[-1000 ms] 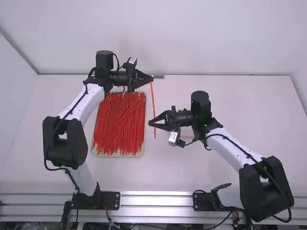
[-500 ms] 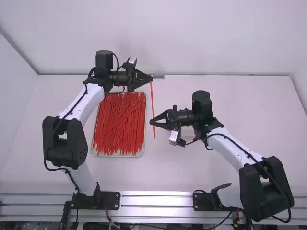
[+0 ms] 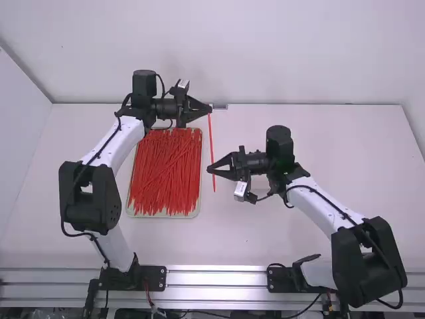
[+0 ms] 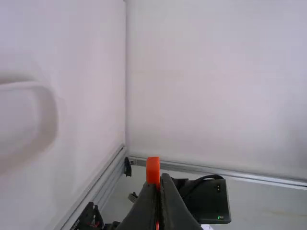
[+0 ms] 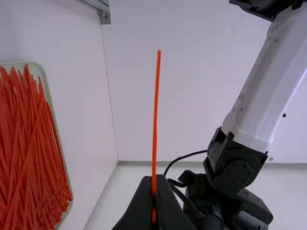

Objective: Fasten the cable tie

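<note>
White table under plain white walls, with two arms holding one red cable tie (image 3: 212,143) between them.

On the table's (image 3: 332,139) left half, a pale tray (image 3: 163,216) is carrying a thick pile of red cable ties (image 3: 166,169) lying lengthwise. At the tray's far right corner, the left gripper (image 3: 207,108) is pinching the single tie by its top end; in the left wrist view its fingers are pressing tight together with the tie's small blocky head (image 4: 153,171) poking out beyond them. The tie is a thin, straight strap, hanging just beside the tray's right edge. Further right, the right gripper (image 3: 211,169) is clamping narrowly on the strap's lower part, a short tail showing past it; in the right wrist view the strap (image 5: 156,120) is rising straight from between its closed fingers.
</note>
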Tool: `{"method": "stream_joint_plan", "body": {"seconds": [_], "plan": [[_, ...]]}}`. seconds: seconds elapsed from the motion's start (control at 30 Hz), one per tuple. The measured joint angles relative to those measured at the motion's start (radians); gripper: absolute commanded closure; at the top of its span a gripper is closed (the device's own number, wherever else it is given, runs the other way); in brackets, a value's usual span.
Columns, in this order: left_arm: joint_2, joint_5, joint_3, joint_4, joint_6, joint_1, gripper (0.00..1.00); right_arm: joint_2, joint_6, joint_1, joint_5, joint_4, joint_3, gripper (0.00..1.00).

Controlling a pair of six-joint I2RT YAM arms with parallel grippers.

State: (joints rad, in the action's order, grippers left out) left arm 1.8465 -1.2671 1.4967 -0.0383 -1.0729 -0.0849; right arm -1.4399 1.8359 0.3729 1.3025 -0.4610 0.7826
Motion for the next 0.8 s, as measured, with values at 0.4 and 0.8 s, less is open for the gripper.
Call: {"method": "stream_joint_plan", "body": {"seconds": [0.4,0.8], "plan": [[0.0,-0.003,0.0,-0.001,0.023,0.0,0.98,0.0,0.0,0.0,0.003,0.0,0.0,1.0],[0.0,-0.031,0.0,0.005,0.082,0.0,0.98,0.0,-0.001,0.002,0.007,0.017,0.0,1.0]]}}
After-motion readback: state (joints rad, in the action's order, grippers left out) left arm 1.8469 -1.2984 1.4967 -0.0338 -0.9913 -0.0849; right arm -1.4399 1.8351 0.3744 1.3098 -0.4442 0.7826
